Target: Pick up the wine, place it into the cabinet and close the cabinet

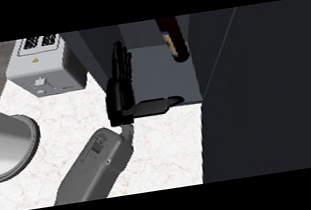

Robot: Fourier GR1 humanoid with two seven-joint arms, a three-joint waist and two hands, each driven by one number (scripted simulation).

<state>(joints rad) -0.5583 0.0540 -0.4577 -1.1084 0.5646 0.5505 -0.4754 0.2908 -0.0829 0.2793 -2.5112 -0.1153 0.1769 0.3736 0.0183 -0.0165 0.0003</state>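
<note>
The wine [172, 38] already stands inside the cabinet [158, 76], toward the back of its grey floor and near its right wall, so the step in hand looks like the closing. The left hand [120, 82] reaches in over the cabinet's front edge, fingers straight and flat along the left side, thumb stretched out across the floor; it holds nothing. To close well, the robot should first draw that hand clear past the cabinet's front edge without sweeping toward the bottle, then push the large dark door [268, 90] (it fills the view's right side, standing open) with flat fingers on its outer face, keeping the forearm off the worktop [158, 152] clutter.

The bottle shows as a slim dark shape with a brownish band, seemingly upright; its base is hard to make out. The right hand does not show.

A toaster [43, 68] sits at the worktop's far left corner, and a grey curved vessel [0, 145] lies at its left edge.
</note>
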